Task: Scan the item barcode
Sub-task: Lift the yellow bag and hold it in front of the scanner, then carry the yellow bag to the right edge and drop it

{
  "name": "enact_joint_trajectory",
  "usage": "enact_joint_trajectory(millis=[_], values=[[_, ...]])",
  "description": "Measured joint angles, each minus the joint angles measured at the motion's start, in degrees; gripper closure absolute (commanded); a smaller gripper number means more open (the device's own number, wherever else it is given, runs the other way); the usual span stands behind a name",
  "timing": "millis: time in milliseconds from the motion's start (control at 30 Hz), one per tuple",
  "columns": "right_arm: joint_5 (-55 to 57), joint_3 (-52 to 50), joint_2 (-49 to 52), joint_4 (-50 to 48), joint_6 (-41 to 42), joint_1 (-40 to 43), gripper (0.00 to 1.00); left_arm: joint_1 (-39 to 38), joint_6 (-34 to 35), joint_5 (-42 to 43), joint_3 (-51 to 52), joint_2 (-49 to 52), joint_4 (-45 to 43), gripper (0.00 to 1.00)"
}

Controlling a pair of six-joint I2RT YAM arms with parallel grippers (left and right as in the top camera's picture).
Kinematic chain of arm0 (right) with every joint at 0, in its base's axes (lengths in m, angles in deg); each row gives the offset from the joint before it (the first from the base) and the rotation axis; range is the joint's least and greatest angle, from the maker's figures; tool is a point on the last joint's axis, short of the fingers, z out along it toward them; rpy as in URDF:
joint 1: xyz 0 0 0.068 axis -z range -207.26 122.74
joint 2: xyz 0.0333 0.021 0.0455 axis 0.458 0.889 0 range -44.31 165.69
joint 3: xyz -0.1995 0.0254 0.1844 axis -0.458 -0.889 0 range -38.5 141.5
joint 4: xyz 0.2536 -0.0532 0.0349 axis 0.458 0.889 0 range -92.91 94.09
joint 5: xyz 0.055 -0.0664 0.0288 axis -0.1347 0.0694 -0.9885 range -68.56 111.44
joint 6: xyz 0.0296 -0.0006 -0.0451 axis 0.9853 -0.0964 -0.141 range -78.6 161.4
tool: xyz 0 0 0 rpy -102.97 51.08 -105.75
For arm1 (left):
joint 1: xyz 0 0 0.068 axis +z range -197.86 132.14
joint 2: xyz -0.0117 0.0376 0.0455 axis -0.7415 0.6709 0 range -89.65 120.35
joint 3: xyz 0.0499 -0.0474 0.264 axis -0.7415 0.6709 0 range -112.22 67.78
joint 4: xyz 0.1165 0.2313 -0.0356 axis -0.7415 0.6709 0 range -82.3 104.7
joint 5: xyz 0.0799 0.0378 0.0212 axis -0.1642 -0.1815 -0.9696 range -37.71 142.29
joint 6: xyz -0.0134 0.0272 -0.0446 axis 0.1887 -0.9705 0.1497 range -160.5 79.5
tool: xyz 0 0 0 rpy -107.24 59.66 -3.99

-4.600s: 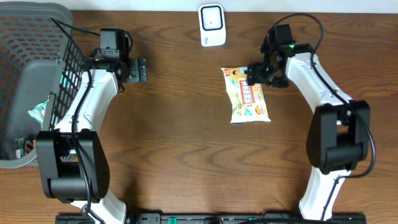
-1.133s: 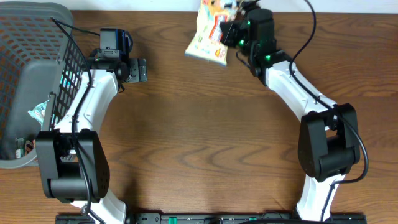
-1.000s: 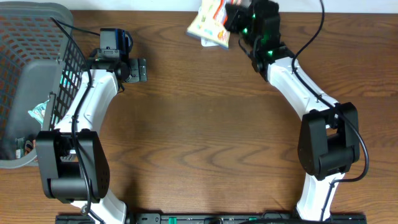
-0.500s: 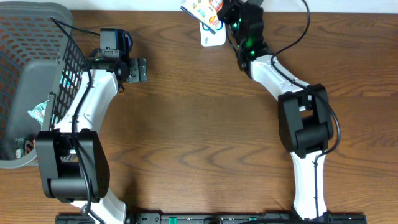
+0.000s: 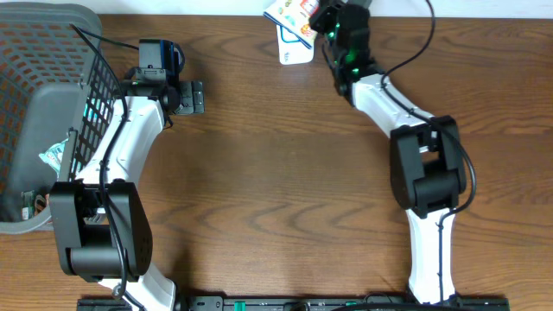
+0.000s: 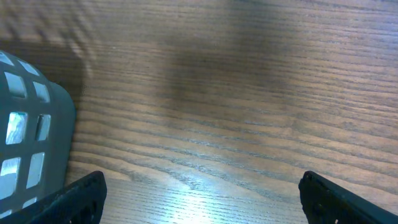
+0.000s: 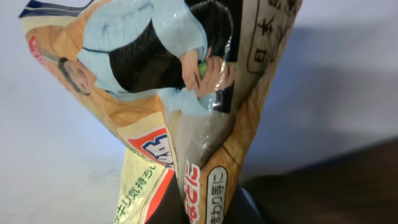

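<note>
Holding snack packet (image 5: 288, 12) pinched tight in right tool (image 5: 320, 17), partly over white scanner (image 5: 296, 52); left tool (image 5: 193, 97) jaws wide, empty, above bench (image 5: 276, 173) beside basket (image 5: 43, 52).

Right tool (image 5: 324, 15) pinching snack packet (image 5: 289, 12) over white scanner (image 5: 296, 52), left tool (image 5: 193, 97) spread, basket (image 5: 34, 52) far left

overhead: high, straight down, whole table (image 5: 276, 173) in frame | left wrist: low, near, facing table wood beside basket (image 6: 28, 143), left side | right wrist: very near snack packet (image 7: 161, 74), far edge | overlap: overhead contains both
</note>
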Motion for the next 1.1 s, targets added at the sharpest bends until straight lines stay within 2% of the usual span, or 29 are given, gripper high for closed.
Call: enact_joint_trajectory(millis=[100, 267, 500, 533, 600, 633, 667, 700, 833, 967, 1100], values=[[-0.04, 0.02, -1.97, 6.88, -0.20, 2.97, 0.99, 0.00, 0.00, 0.00, 0.00, 0.00, -0.02, 0.02], [0.11, 0.28, -9.70, 25.29, -2.12, 10.67, 0.99, 0.00, 0.00, -0.02, 0.00, 0.00, -0.02, 0.02], [4.61, 1.38, -17.55, 47.10, -4.85, 25.40, 0.99, 0.00, 0.00, 0.00, 0.00, 0.00, 0.02, 0.02], [4.72, 1.49, -17.55, 51.01, -4.98, 27.56, 0.96, 0.00, 0.02, -0.02, 0.00, 0.00, -0.07, 0.03], [5.11, 1.36, -17.20, 55.36, -5.22, 30.91, 0.76, 0.00, 0.00, 0.00, 0.00, 0.00, 0.00, 0.02], [5.20, 1.36, -16.98, 56.52, -5.51, 32.54, 0.71, 0.00, 0.00, 0.00, 0.00, 0.00, -0.02, 0.02], [5.27, 1.36, -16.74, 57.46, -5.70, 34.12, 0.57, 0.00, 0.02, 0.00, 0.00, 0.00, 0.00, 0.02], [5.57, 1.36, -16.59, 58.47, -5.75, 35.98, 0.48, 0.00, 0.00, 0.00, 0.00, 0.00, -0.02, 0.02], [5.55, 1.38, -16.46, 63.54, -6.10, 39.32, 0.33, 0.00, 0.00, 0.00, 0.00, 0.00, 0.00, 0.02], [4.74, 1.38, -16.22, 65.09, -6.08, 40.17, 0.29, 0.00, 0.00, 0.00, 0.00, 0.00, 0.00, 0.02], [-1.75, 1.38, -16.22, 65.18, -7.37, 40.09, 0.27, 0.00, 0.00, 0.00, 0.00, 0.00, 0.00, 0.02]])
